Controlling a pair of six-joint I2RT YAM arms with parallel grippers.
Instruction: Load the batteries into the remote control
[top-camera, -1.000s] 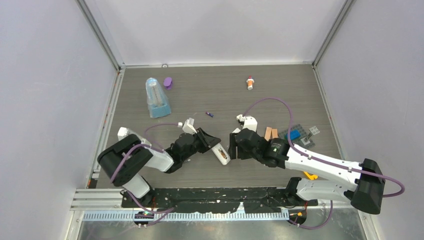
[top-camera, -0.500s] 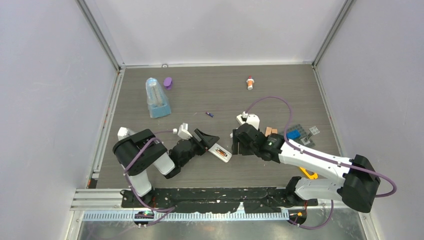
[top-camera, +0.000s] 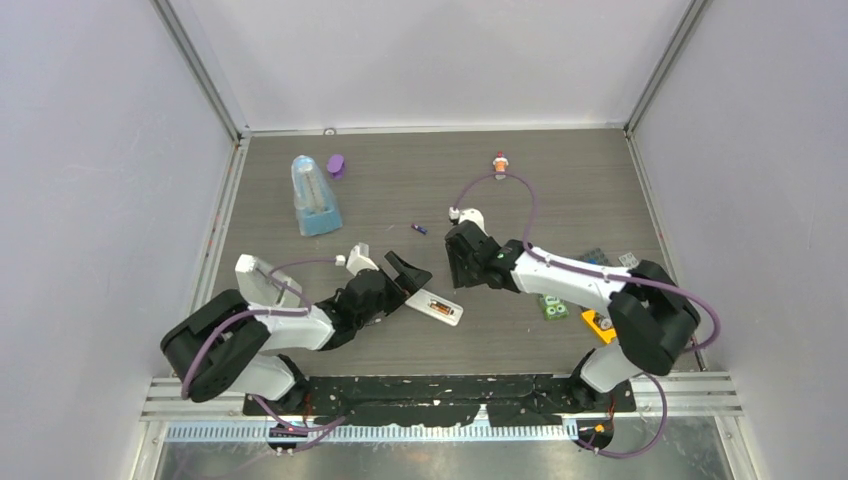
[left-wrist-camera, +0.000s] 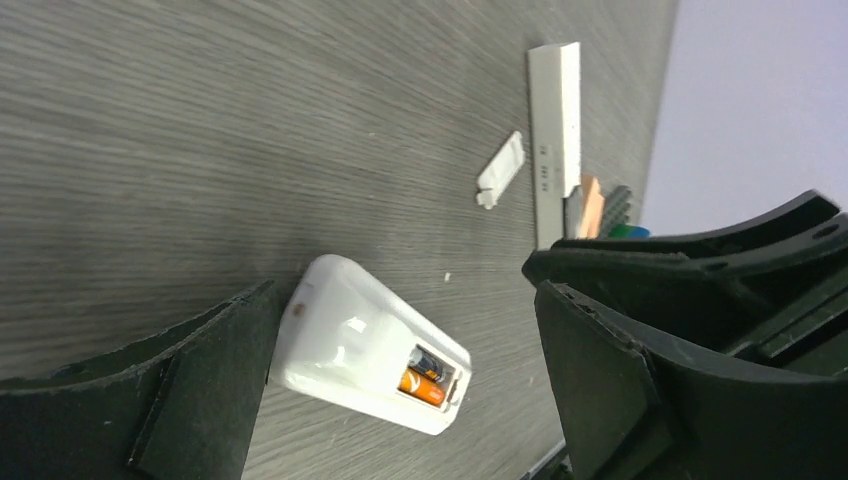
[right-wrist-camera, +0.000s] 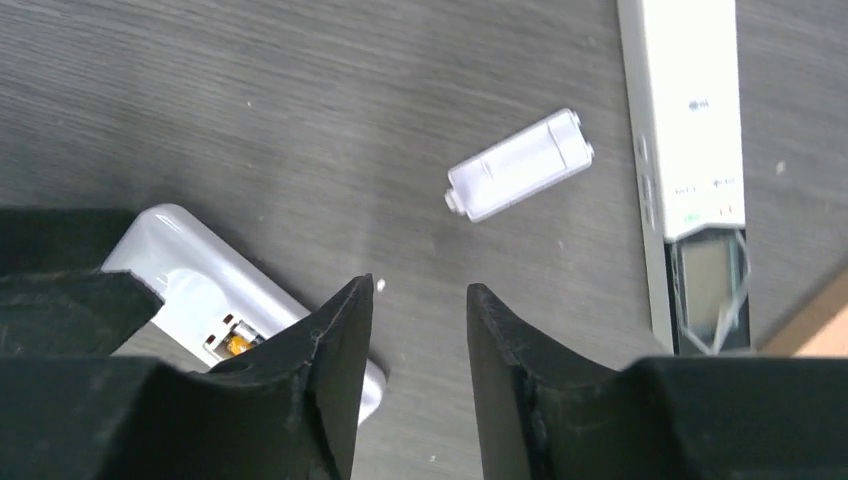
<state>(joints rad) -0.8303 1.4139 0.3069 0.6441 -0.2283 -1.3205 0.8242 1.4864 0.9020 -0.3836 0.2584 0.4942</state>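
While face down, white remote control, two batteries in open bay.

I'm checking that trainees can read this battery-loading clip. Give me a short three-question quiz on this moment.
1. True or false: the remote control lies with its open back facing up.
2. How many batteries show inside it? A none; B two; C four.
3. Fill in: the left pincer stands ___, with one finger on each side of the remote control.

Key: 1 true; 2 B; 3 open.
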